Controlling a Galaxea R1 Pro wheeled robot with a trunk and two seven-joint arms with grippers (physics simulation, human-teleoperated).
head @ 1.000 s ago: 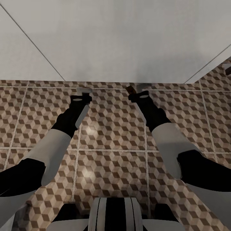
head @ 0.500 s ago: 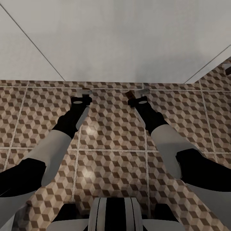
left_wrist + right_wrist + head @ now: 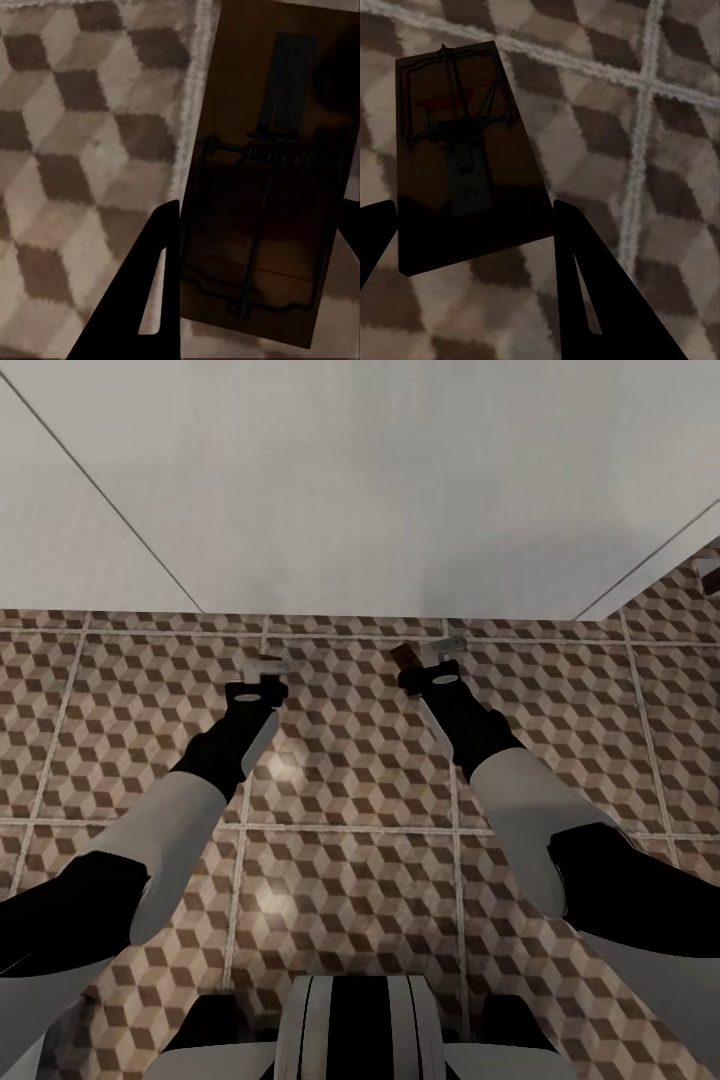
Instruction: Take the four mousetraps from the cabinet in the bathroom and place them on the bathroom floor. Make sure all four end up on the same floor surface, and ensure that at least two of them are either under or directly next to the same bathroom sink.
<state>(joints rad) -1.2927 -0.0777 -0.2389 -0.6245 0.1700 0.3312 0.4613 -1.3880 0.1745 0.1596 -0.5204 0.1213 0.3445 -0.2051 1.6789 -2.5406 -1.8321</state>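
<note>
I have both arms stretched forward and low over the cube-patterned brown, beige and white tiled bathroom floor (image 3: 350, 780), aimed at the foot of the plain white wall panel (image 3: 380, 480) ahead, which I use as my landmark.

On my left, the left gripper (image 3: 264, 666) hangs just short of that white panel. In the left wrist view a flat tan-brown wooden mousetrap with a dark wire spring and bar (image 3: 262, 180) sits between the black fingers (image 3: 146, 300), one edge right against a finger, above a pale grout line. I read the jaws as pressed on the board, pinching it by its edges. Whether it already touches the tile I cannot tell. I judge it is carried this low so that it lands flat, wire side up.

On my right, the right gripper (image 3: 428, 653) is equally near the white panel, with a sliver of brown showing at its tip. The right wrist view shows a second tan-brown mousetrap with a grey bait plate and red-marked wood held between dark fingers (image 3: 585, 285) on either side, again pinched by the edges above the tiles.

Putting both down close together by the panel would suit the two-by-one-sink requirement, if the sink is above; I can't see it.

I can read no brand, label or writing on either board.
</note>
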